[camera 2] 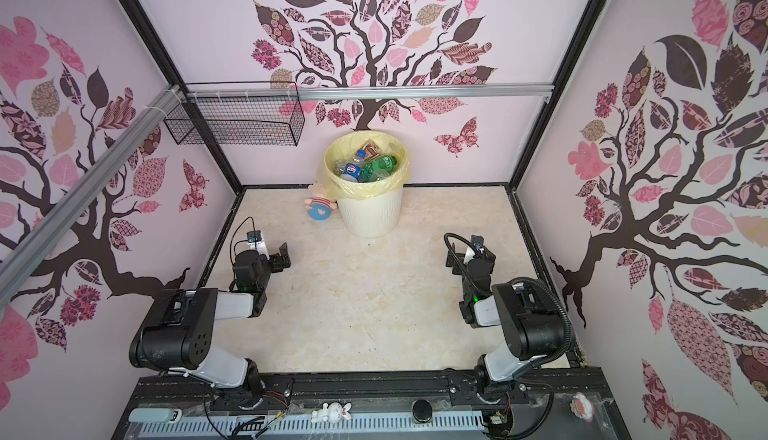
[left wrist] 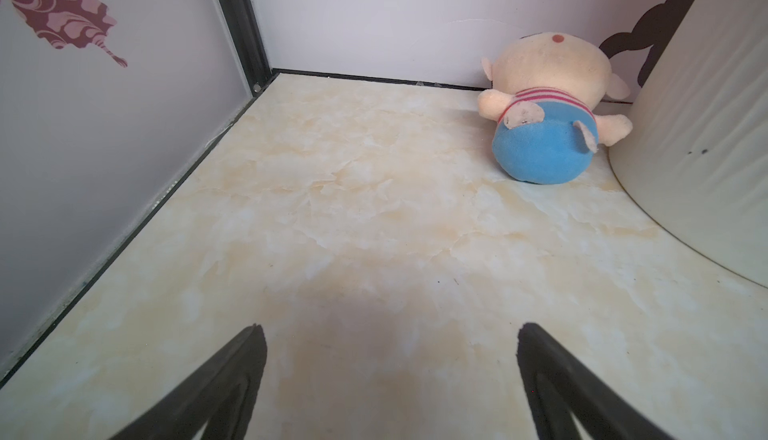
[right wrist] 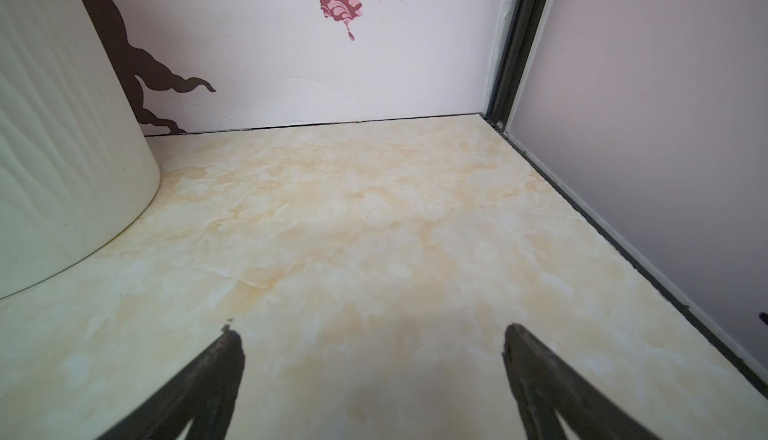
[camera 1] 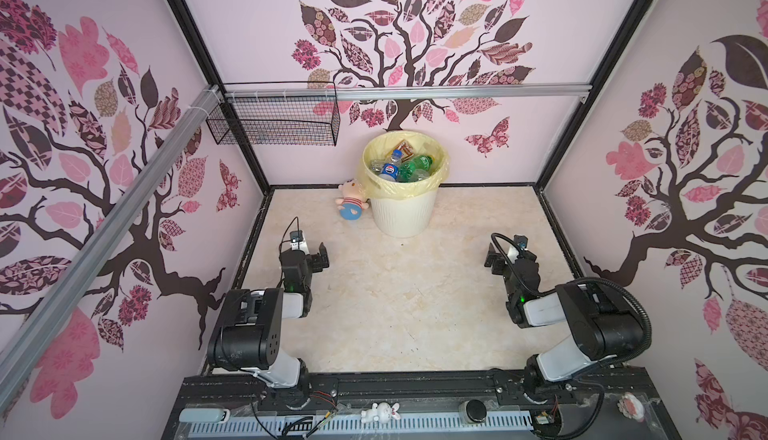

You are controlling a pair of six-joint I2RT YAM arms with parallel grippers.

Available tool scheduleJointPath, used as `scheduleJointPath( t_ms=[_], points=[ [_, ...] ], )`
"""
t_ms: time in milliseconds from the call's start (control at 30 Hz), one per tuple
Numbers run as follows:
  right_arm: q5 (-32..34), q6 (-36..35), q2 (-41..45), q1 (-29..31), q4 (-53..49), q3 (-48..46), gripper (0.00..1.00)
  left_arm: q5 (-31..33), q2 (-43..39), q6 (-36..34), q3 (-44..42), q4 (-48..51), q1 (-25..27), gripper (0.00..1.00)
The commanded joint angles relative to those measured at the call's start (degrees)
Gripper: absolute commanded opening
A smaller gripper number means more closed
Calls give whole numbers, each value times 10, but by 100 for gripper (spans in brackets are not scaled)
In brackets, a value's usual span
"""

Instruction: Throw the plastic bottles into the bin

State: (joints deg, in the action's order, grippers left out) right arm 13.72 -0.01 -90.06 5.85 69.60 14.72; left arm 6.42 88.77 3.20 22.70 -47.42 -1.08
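The bin point(camera 1: 403, 215) point(camera 2: 370, 219), cream-white and ribbed with a pale yellow bag, stands at the back wall. Inside it lie several plastic bottles point(camera 1: 402, 167) point(camera 2: 365, 167), among them a green one point(camera 1: 417, 163) and a blue-labelled one point(camera 1: 390, 169). My left gripper point(camera 1: 311, 253) point(camera 2: 276, 257) point(left wrist: 390, 329) hangs open over bare floor at the left, well short of the bin. At the right my right gripper point(camera 1: 505, 254) point(camera 2: 467, 254) point(right wrist: 370, 332) is also open and holds nothing. In the wrist views the bin's wall point(left wrist: 698, 126) point(right wrist: 62, 146) shows at the frame edge.
A pink-and-blue plush doll point(camera 1: 352, 201) point(camera 2: 321, 206) point(left wrist: 548, 113) lies against the bin's left side. A black wire basket point(camera 1: 274, 121) point(camera 2: 237, 121) hangs on the back rail at upper left. Walls close in the marble-look floor point(camera 1: 395, 292) on three sides.
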Motion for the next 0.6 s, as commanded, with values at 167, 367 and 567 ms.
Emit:
scheduleJointPath(
  t_ms=[167,367,567],
  points=[
    [-17,6,6,-3,-9,5,100,9,4,-7,-5,-15,1,97],
    [-17,6,7,-3,-8,4,99,9,4,-7,-5,-15,1,97],
    [-17,6,5,-3,-3,4,99,9,3,-6,-5,-15,1,97]
  ],
)
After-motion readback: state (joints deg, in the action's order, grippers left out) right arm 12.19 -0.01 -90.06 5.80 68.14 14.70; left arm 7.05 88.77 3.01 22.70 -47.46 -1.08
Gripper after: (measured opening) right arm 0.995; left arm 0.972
